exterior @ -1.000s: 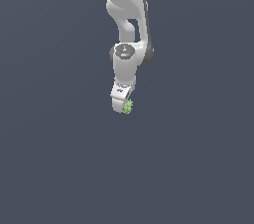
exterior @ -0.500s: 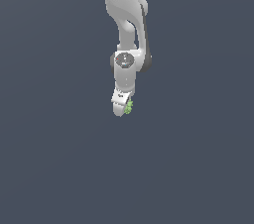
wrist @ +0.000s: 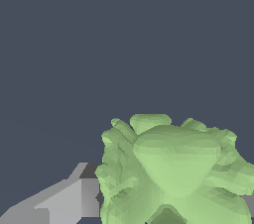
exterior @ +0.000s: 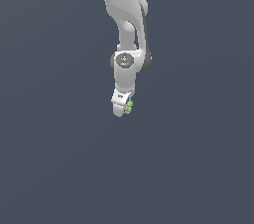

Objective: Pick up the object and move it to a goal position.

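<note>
In the exterior view we see the white arm [exterior: 125, 15] coming down from 12 o'clock, just left of centre, w/ a round grey joint cap [exterior: 124, 60] partway down. Below that the gripper [exterior: 122, 109] points downward, roughly at frame centre. Nothing but flat dark blue-grey backdrop [exterior: 49, 143] to the exterior view's left and right; no surface edge that we can make out.

The object [exterior: 129, 107], a small light-green bumpy lump, sits at the gripper tip, on its 3 o'clock side, touching the white finger. It hasn't moved from its spot as the gripper came down, so we take it as not yet carried.

In the wrist view we get the object [wrist: 173, 168] close up, filling the 5 o'clock quarter, w/ a grey finger [wrist: 64, 200] pressed against it at approx 8 o'clock. A sliver of grey shows at the far side too. So the fingers are pinching the lump between them.
</note>
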Robot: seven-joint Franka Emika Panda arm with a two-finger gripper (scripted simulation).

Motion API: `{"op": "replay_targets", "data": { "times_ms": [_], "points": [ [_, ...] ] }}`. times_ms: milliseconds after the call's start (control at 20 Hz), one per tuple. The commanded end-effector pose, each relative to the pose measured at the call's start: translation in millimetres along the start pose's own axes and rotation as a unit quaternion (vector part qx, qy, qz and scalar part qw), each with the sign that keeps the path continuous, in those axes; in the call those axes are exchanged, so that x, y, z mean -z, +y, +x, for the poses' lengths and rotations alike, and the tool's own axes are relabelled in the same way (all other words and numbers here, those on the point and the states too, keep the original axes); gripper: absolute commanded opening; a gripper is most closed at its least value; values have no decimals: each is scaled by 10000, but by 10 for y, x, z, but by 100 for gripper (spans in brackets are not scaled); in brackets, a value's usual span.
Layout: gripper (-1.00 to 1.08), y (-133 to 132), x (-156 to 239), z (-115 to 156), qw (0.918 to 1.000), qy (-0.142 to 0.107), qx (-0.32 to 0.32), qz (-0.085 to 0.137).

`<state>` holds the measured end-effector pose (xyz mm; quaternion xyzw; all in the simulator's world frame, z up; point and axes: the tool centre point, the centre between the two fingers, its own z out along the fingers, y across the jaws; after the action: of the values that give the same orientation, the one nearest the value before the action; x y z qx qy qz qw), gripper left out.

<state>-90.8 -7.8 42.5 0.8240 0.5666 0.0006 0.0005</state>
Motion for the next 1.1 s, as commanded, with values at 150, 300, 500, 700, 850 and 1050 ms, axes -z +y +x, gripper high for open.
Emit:
{"op": "replay_targets", "data": {
  "times_ms": [150, 300, 500, 700, 850, 1050],
  "points": [
    [-100, -9, 0, 13, 10000, -2, 2, 0],
    [-100, -49, 2, 71, 10000, -2, 2, 0],
    [-100, -155, 8, 224, 10000, -2, 2, 0],
    [-100, -319, 17, 462, 10000, -2, 2, 0],
    [-100, -477, 22, 697, 10000, -2, 2, 3],
    [-100, -734, 37, 1082, 10000, -2, 2, 3]
  ]
}}
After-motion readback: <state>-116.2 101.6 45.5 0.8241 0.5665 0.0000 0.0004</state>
